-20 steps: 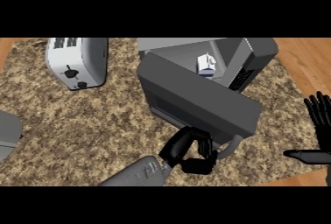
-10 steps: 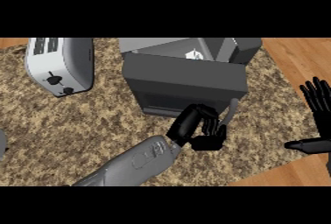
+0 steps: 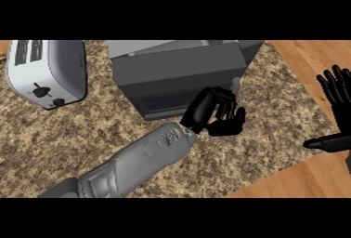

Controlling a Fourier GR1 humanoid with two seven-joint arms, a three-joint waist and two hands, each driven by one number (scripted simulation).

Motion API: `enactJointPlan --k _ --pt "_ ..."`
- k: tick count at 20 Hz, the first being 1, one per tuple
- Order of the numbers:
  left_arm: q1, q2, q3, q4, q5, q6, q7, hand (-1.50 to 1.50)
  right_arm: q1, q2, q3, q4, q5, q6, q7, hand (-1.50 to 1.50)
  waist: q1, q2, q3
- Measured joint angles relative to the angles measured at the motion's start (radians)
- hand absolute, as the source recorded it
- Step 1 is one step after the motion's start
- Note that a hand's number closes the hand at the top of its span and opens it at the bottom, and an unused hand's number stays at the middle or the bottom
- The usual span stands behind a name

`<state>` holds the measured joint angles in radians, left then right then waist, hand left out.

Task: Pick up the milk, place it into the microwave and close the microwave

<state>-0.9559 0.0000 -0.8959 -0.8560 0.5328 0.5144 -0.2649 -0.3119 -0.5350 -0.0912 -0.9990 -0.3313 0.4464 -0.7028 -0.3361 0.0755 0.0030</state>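
**Closing the microwave door: left hand at the front panel**

Pushing is best kept flat on the door of the microwave (image 3: 179, 76), near the desk's far edge, until it seats. Left hand (image 3: 218, 114): fingers bent and loosely curled. Right hand (image 3: 337, 109): resting open, fingers spread, at the right edge. Milk: showing nowhere, presumably sitting inside. Door seam: showing along the door's top edge.

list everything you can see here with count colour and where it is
microwave: 1, dark grey, top centre of the counter, door nearly shut
toaster: 1, silver with black knobs, top left
counter: 1, speckled brown stone, under everything
wood surface: 1, orange-brown, right edge and lower right corner
milk: not visible
left hand: 1, black on a grey forearm, fingers curled at the microwave door's lower right
right hand: 1, black, open, fingers up, resting at the right edge
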Motion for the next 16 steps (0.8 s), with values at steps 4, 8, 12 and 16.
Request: enactJointPlan --k 4,8,12,16 --pt "-0.048 0.006 0.016 0.042 0.028 0.016 0.003 1.5 -0.022 -0.005 0.009 -0.021 -0.025 0.021 0.027 -1.5 -0.021 0.01 0.002" --pt "-0.088 0.012 0.03 0.082 0.053 0.027 0.002 1.5 -0.046 -0.014 0.019 -0.043 -0.045 0.04 0.052 -1.5 -0.038 0.02 0.003" --pt "-0.109 0.018 0.044 0.106 0.08 0.038 -0.003 1.5 -0.068 -0.02 0.035 -0.068 -0.069 0.07 0.081 -1.5 -0.051 0.026 0.003" --pt "-0.107 0.022 0.055 0.095 0.11 0.053 -0.021 1.5 -0.085 -0.024 0.055 -0.093 -0.095 0.101 0.116 -1.5 -0.061 0.026 0.003"
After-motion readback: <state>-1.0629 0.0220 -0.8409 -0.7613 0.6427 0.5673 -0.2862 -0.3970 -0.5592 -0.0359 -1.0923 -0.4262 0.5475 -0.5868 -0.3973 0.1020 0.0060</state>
